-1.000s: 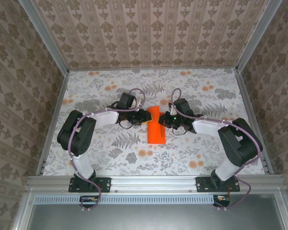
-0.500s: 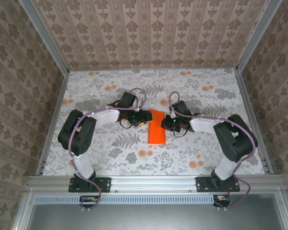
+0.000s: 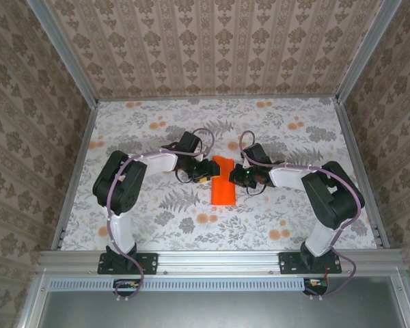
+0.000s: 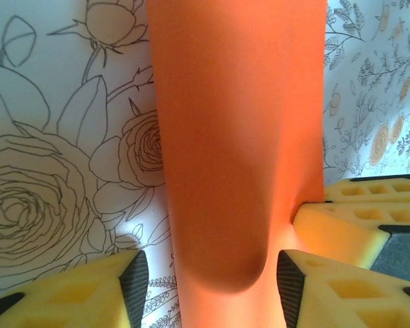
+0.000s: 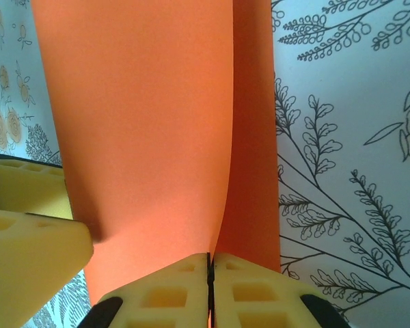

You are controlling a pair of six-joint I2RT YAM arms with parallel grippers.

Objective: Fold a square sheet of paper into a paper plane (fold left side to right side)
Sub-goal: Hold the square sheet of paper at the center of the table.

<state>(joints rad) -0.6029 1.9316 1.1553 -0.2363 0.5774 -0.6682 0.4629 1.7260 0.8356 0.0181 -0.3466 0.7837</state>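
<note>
The square sheet of paper point(image 3: 223, 183) is a narrow, folded, bright orange strip in the middle of the table. In the left wrist view the paper point(image 4: 239, 137) bulges up between my left gripper point(image 4: 212, 290), whose yellow fingers point(image 4: 68, 297) stand open on either side without pinching it. My left gripper point(image 3: 206, 171) sits at the strip's left edge. My right gripper point(image 3: 238, 175) is at its right edge. In the right wrist view the paper's raised upper layer point(image 5: 143, 123) runs into the seam of my right gripper point(image 5: 210, 273), which is shut on that flap.
The table point(image 3: 150, 130) has a pale floral cover with small orange flower blotches point(image 3: 206, 219). Patterned walls and metal rails point(image 3: 75, 171) close it in on the left, right and back. My left fingers point(image 5: 27, 236) crowd the paper next to the right gripper.
My left gripper has opened and let go of the paper. Both grippers have moved lower, and the left arm's elbow has swung right.
</note>
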